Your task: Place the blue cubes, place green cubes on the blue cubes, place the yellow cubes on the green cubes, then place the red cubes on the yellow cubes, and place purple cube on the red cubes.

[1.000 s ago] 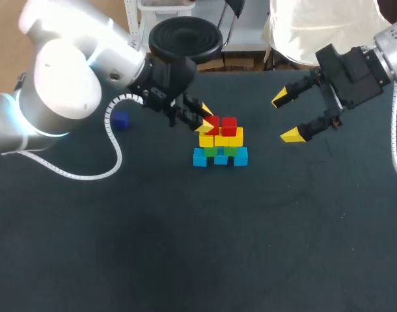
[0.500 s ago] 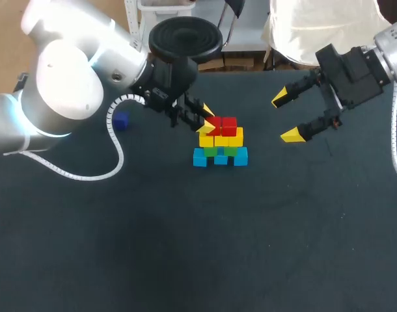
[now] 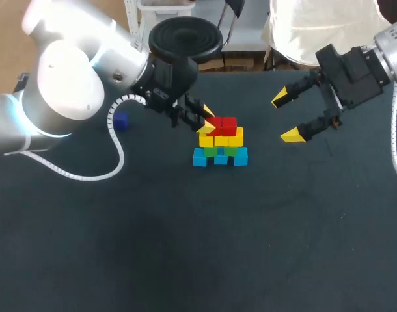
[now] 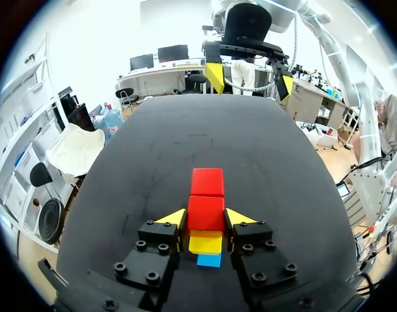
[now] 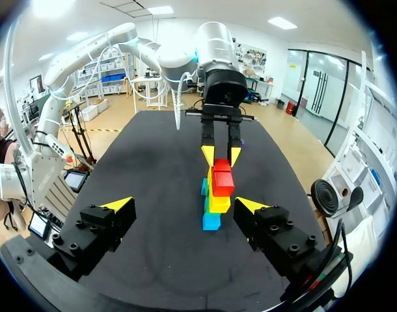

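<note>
Atop the yellow cubes (image 3: 222, 138), left tool (image 4: 205, 219) unmoved, seemingly clamped on red cube (image 4: 205, 208); right tool (image 3: 286, 117) apart.

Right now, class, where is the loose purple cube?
In the head view the purple cube lies alone on the table, left of the stack and apart from it, beside the coiled cable.

Stack of coloured plastic cubes (image 5: 218, 203), 2 red on top. On its right side, right gripper (image 5: 185, 205) spread wide; on its left side, left gripper (image 5: 221, 155) pinches left red cube (image 5: 220, 165).
</note>
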Controlling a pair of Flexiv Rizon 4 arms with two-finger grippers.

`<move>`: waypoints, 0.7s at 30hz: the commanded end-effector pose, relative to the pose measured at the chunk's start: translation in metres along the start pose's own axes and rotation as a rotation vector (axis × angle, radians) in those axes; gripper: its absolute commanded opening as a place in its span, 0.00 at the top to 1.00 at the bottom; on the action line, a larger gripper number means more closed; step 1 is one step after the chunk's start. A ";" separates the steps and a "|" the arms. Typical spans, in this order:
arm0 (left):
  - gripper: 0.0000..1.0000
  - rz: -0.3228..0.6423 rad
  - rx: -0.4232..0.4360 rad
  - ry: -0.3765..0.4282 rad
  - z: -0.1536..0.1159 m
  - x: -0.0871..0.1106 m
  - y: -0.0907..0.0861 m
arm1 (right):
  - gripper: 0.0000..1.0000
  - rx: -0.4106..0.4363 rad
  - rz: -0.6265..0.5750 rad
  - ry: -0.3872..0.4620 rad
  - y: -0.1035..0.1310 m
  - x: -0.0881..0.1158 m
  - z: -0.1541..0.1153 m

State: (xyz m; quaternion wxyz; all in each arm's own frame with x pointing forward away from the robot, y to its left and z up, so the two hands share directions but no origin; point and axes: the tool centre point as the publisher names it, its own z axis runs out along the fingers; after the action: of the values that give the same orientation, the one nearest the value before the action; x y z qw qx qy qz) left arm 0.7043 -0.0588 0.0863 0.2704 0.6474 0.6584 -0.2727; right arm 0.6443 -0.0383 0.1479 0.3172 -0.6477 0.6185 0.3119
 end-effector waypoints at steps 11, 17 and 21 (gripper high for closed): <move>1.00 -0.006 0.002 0.003 0.002 -0.001 0.001 | 0.00 0.002 0.000 0.000 0.001 0.000 0.000; 0.87 -0.009 0.002 0.003 0.002 -0.002 0.001 | 0.00 0.002 0.000 0.000 0.001 0.000 0.000; 0.24 -0.020 0.004 0.005 0.002 -0.003 0.001 | 0.00 0.002 0.000 0.000 0.001 0.000 0.000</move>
State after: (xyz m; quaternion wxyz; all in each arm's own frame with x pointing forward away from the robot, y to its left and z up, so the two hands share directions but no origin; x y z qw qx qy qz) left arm 0.7037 -0.0607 0.0865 0.2678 0.6422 0.6634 -0.2752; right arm 0.6443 -0.0383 0.1479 0.3172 -0.6477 0.6185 0.3119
